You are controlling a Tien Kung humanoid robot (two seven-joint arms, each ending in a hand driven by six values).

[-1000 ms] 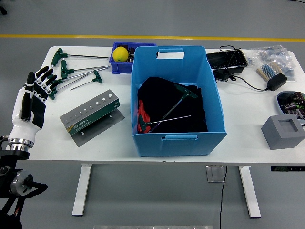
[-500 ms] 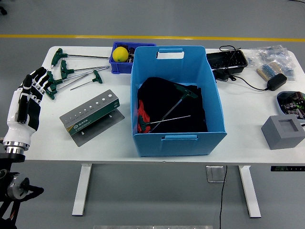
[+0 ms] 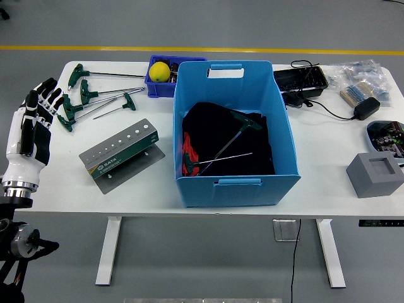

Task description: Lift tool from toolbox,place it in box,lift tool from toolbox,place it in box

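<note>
Two green T-handle hex keys w/ thin steel shafts (image 3: 224, 146) lay crossed inside the big blue plastic box (image 3: 235, 183), on black cloth over sth red, near the box's front-left. Five more green-handled T-keys (image 3: 95, 98) lay fanned on the white table (image 3: 139, 183) at far left, behind the grey metal tool holder w/ a row of holes (image 3: 120, 153), which stood empty of tools. Small dark-blue bin w/ a yellow ball (image 3: 160, 71) sat just behind the box's left corner.

Left hand (image 3: 31, 129), white and black, was at the table's left edge, fingers extended and relaxed, holding nothing. Vs. 1 s earlier it had risen slightly; tools, holder, box unchanged. Right hand not in view.
</note>
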